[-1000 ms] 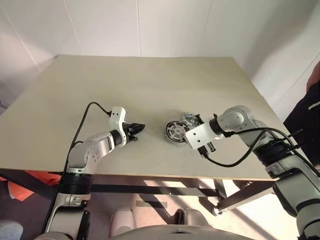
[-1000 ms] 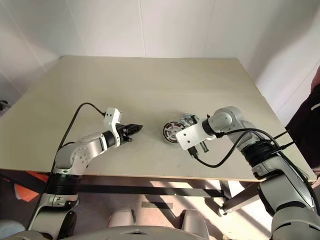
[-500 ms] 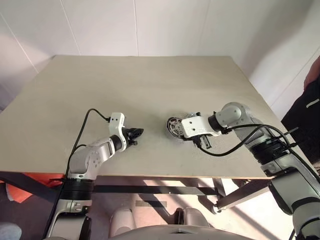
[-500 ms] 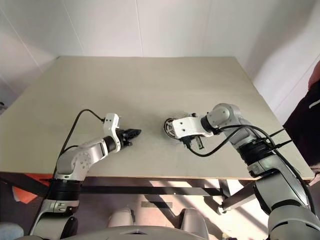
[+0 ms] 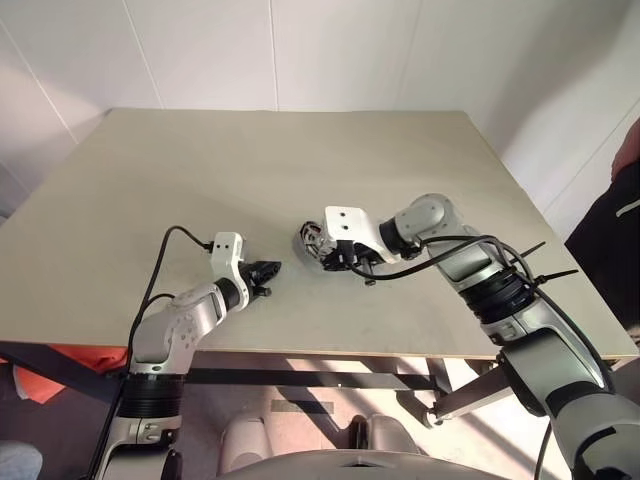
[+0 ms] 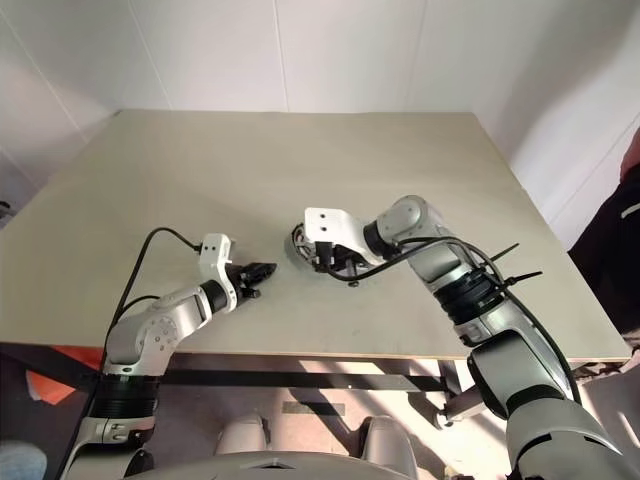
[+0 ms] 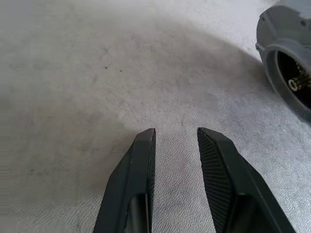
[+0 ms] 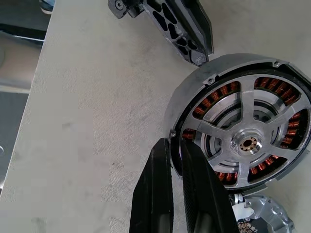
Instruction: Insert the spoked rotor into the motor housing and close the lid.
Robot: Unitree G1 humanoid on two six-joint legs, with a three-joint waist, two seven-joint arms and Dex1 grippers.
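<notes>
Near counter front edge, housing with rotor seated, pinched at rim by right gripper; left gripper beside housing, jaws narrow, empty. Hold steady; fetch lid.

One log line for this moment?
left gripper open, empty | right gripper shut on motor housing rim | spoked rotor seated | lid off

My black ribbed claw pinches the silver-grey housing with its copper-orange windings and silvery-spoked rotor, my other claw is black too, and the surface is pale beige, finely speckled.
</notes>
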